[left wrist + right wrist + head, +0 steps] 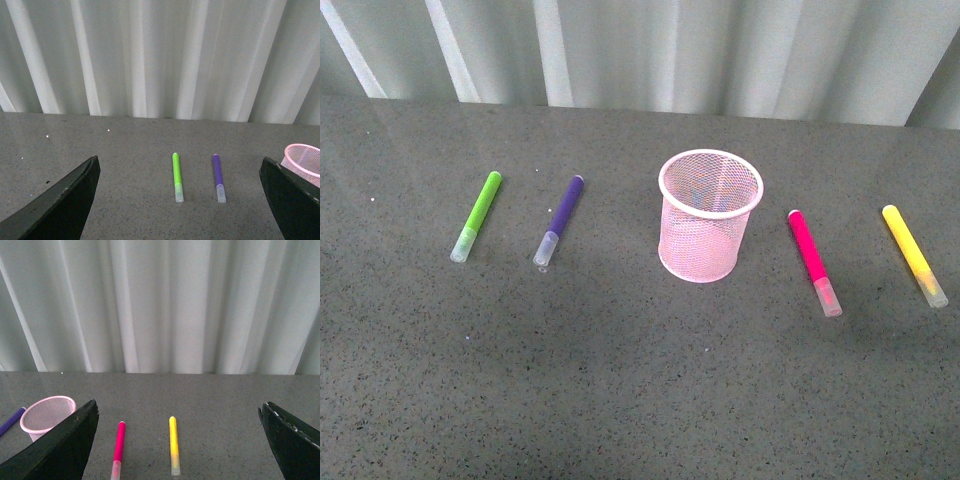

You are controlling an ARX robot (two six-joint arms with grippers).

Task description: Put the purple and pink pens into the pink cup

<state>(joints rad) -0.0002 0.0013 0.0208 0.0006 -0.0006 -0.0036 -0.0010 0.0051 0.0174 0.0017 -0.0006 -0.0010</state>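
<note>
One green pen (478, 216) near purple pen (560, 218)

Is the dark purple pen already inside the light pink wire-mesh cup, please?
No, the dark purple pen lies flat on the grey tabletop, apart from the light pink wire-mesh cup.

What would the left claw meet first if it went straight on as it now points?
That can't be told for sure. In the picture the green pen appears almost centred in the open left claw and the purple pen off-centre, but depth is unclear, and so is what the claw would meet first.
</note>
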